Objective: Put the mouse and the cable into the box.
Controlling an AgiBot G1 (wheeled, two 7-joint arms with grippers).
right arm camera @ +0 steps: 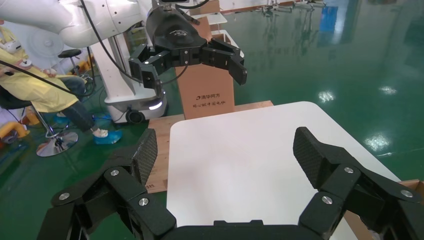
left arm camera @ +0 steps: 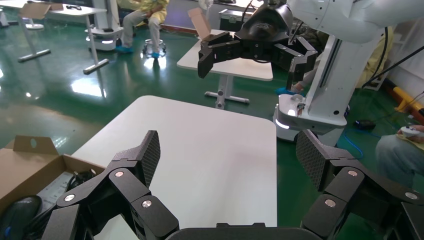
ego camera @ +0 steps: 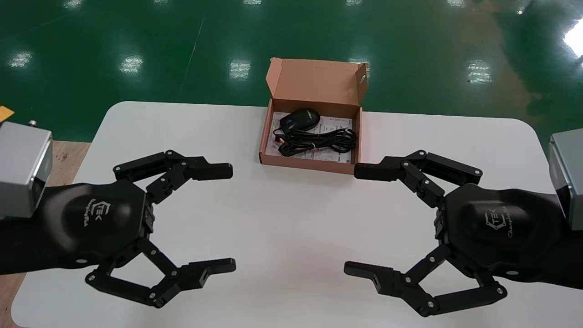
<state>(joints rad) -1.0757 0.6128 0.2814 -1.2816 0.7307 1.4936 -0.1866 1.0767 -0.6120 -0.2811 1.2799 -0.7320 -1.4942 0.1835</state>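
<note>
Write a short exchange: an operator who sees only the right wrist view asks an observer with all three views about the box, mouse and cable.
Operator: My view shows the white table but only a corner of the box. Where is the box?
Observer: In the head view it stands open at the table's far edge, beyond the left gripper and right gripper, touching neither.
Operator: And the mouse and cable?
Observer: Both already lie inside the box, on a printed sheet, the mouse behind the bundled cable.
</note>
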